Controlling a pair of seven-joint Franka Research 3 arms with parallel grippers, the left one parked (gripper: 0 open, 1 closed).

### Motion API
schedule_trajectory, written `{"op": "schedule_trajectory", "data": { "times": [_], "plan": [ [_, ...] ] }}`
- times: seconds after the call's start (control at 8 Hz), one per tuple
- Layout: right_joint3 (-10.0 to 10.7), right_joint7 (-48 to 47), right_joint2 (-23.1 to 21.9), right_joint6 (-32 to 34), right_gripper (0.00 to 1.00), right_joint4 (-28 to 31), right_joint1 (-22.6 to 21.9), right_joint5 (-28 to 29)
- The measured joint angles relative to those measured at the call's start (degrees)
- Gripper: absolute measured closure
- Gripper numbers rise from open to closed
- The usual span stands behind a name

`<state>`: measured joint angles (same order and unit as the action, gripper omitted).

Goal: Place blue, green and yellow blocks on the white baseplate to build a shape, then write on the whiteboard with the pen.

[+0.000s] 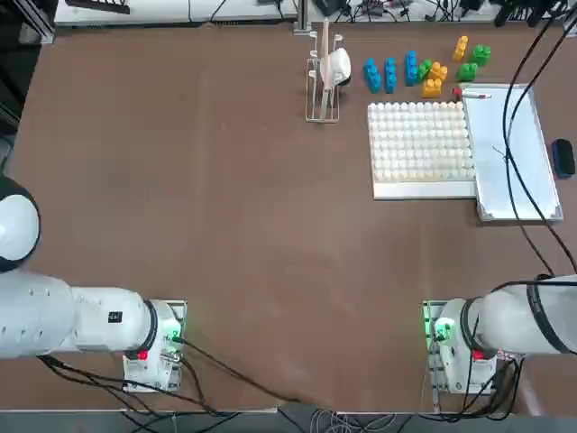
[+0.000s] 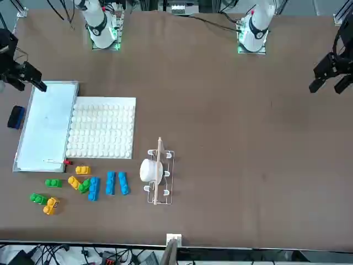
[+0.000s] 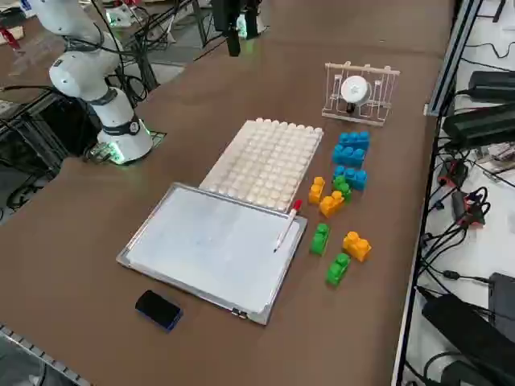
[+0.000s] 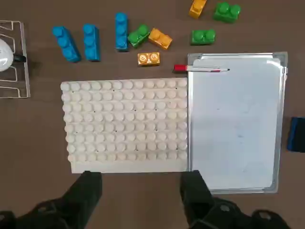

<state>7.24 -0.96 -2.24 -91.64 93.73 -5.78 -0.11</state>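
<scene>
- No writing is readable on the whiteboard (image 4: 236, 124) or blocks (image 4: 119, 36).
- Right pincer (image 4: 140, 191) hangs with fingers apart, empty, above the white baseplate (image 4: 126, 126).
- Pen (image 4: 200, 69) lies on the whiteboard's edge nearest the blocks.

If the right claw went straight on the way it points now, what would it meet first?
Probably the near edge of the square white studded plastic baseplate. The open right claw points down above that edge, beside the smooth metal-framed whiteboard; depth is unclear, so bare brown table is possible.
</scene>
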Motion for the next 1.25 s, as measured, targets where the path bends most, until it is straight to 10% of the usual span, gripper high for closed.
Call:
{"op": "schedule_trajectory", "data": {
  "times": [0.62,1.25],
  "plan": [
    [-0.1,-0.4,2.1,-2.0,0.00,-0.7,-0.1,0.1],
    [-0.7,-1.0,16.0,-16.5,0.00,-2.0,-2.9,0.2]
  ]
}}
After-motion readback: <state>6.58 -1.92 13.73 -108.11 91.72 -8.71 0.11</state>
